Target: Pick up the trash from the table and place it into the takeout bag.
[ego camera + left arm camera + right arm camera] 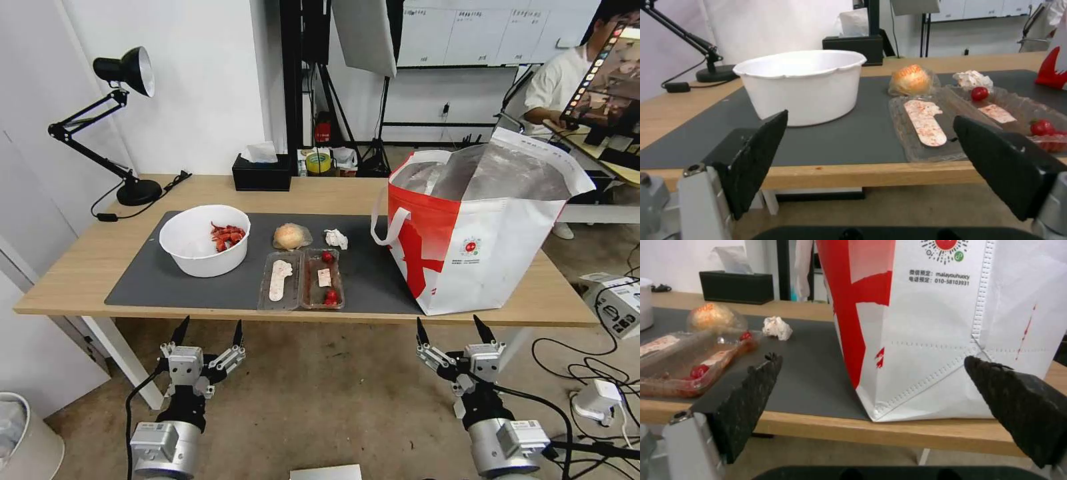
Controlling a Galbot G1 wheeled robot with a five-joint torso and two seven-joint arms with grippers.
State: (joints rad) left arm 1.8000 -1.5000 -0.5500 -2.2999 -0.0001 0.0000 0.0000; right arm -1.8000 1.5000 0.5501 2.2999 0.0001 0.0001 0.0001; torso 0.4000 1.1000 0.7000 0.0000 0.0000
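Head camera: high, facing forward and down across the whole counter (80, 280). Left wrist camera: low, near the counter's front edge, looking level between its fingers (755, 160) toward the white bowl (802, 83). Right wrist camera: equally low, close to the takeout bag (929, 326). Both wrist views share the clear tray (951, 123).

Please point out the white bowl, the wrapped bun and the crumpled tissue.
white bowl (200, 257): head view, front wall.
wrapped bun (291, 236): head view, top of the bun.
crumpled tissue (336, 238): head view, its middle.
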